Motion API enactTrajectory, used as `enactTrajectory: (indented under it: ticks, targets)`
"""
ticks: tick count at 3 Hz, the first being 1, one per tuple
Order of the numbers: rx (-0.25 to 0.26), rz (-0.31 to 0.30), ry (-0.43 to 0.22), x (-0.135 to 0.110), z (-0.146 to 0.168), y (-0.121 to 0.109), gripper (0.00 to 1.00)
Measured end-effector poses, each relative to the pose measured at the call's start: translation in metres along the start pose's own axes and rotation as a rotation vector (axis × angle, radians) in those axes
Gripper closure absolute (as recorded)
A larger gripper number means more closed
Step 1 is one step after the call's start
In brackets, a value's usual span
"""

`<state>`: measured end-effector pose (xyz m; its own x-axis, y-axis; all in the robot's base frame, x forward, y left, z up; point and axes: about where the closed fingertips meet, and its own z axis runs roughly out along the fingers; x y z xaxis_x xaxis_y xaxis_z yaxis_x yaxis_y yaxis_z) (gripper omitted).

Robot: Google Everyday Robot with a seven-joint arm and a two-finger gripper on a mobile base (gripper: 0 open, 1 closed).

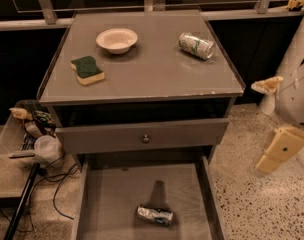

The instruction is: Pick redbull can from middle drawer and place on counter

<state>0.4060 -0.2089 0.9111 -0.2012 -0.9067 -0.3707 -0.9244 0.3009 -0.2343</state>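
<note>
Before you stands a grey square cabinet; its counter is a flat, matt surface with a thin raised rim and a front edge chipped pale. On it you see a shallow round white bowl at the back left, a rectangular sponge with a green scouring top over a yellow body in front of that bowl, and a white-and-green can lying on its side at the back right. Below, a grey drawer front carries a small round knob. The drawer below it is pulled out, wide and shallow with low side walls, and the redbull can, slim, shiny and dented, lies on its side near the front of the plain floor. The cream-coloured gripper hangs to the right of the cabinet over speckled flooring, well apart from the can; it is fully open.
</note>
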Motion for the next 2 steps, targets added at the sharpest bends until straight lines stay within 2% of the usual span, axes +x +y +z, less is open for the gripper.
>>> enactTrajectory:
  ticks: [1,2]
  targets:
    - [-0.014,0.048,-0.065,0.020,0.039,0.027,0.00]
    - [-0.031,0.078,-0.068,0.036,0.094,0.065,0.00]
